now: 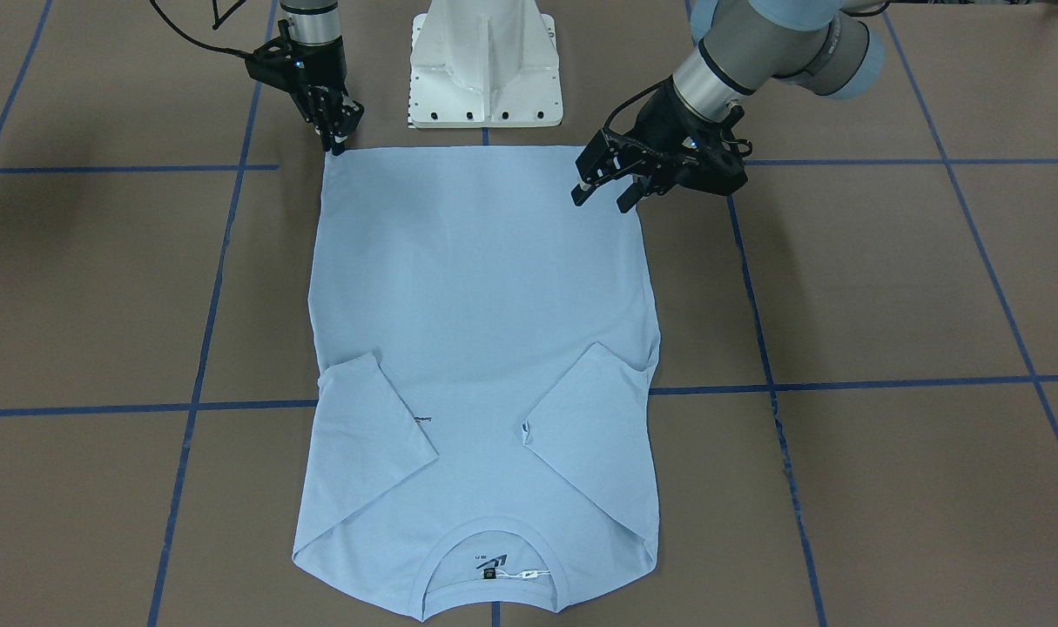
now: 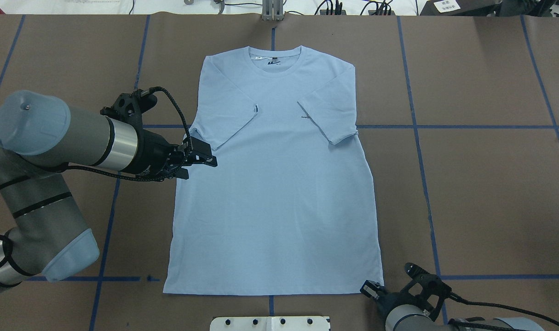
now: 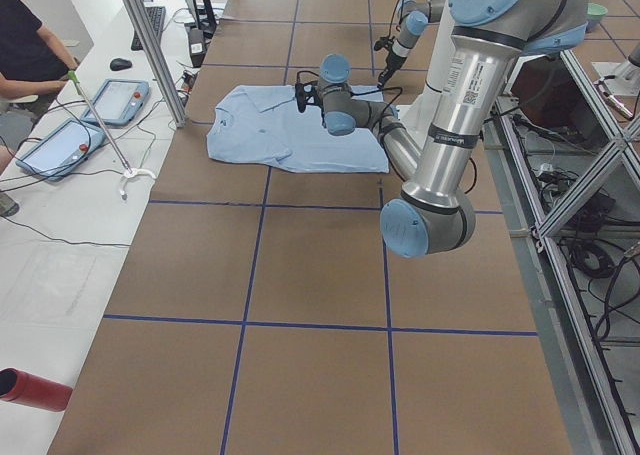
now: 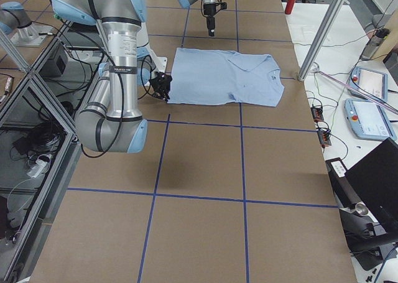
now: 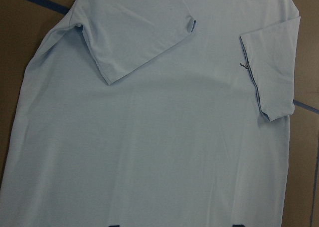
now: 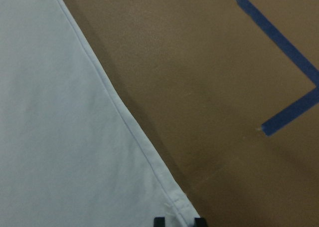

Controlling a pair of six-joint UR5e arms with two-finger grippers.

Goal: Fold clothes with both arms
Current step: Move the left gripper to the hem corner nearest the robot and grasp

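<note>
Note that the T-shirt (image 2: 274,193) lay flat and face up on the brown table (image 2: 468,184), with its collar (image 2: 275,62) on the far side from the robot and its hem (image 2: 270,293) just in front of the white base (image 1: 485,61). You saw both sleeves (image 2: 228,115) turned inward over the chest. The left gripper (image 1: 600,200) hung above the shirt's edge on the robot's left side, clear of the cloth, with its fingers spread wide apart and holding nothing. The right gripper (image 1: 337,146) stood low at the hem corner on the robot's right side, pointing down. In the right wrist view you saw its fingertips (image 6: 158,220) set close together with only a narrow gap, and the hem corner lay at that gap. You could not tell from any view whether the fingers pinched the cloth. The corner lay flat on the table.
</note>
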